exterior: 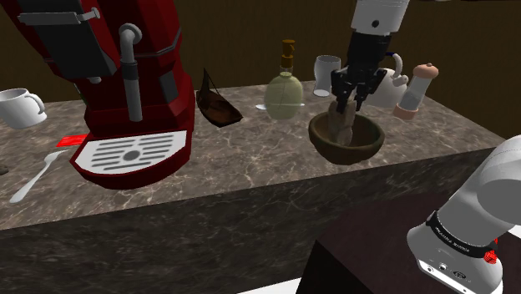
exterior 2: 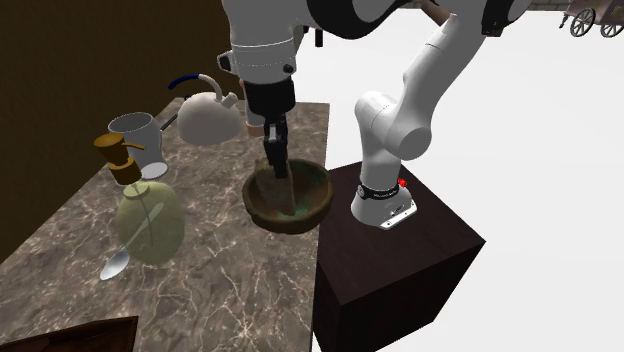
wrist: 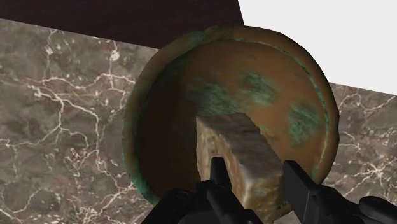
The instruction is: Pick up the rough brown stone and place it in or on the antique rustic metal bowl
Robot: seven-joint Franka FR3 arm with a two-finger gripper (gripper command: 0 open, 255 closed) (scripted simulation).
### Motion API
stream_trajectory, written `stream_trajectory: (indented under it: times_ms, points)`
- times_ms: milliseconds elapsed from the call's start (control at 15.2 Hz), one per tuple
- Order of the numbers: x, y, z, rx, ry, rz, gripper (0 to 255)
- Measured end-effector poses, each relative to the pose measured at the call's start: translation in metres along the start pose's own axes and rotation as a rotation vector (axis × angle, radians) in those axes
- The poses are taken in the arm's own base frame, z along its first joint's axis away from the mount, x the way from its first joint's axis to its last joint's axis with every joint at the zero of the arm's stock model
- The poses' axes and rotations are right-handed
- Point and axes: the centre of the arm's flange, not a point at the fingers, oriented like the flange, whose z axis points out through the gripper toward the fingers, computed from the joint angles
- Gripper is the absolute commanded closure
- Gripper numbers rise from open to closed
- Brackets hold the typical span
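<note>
The stone (wrist: 236,143) is pinched between the jaws of the gripper (wrist: 254,168), sitting low inside the bowl (wrist: 147,108), roughly mid-bowl. We'd call this the release step: ease down till it nearly meets the bottom, then open slowly so it doesn't topple onto the rim or shove the bowl across the counter (wrist: 63,108).
</note>
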Motion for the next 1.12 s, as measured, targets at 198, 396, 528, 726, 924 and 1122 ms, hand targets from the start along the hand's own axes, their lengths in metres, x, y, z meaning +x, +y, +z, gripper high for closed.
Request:
stream_trajectory:
  times_ms: [198,396,528,726,924,1122]
  points:
    - [0.0,0.0,0.0,0.001,0.002,0.0,255]
    - [0.0,0.0,0.0,0.001,0.002,0.0,0]
    - [0.0,0.0,0.001,0.0,0.0,0.0,0]
    - [0.0,0.0,0.001,-0.001,-0.001,0.0,0]
    - [-0.001,0.0,-0.013,0.0,0.0,0.0,0]
    - [0.002,0.0,-0.043,0.0,-0.001,0.0,0]
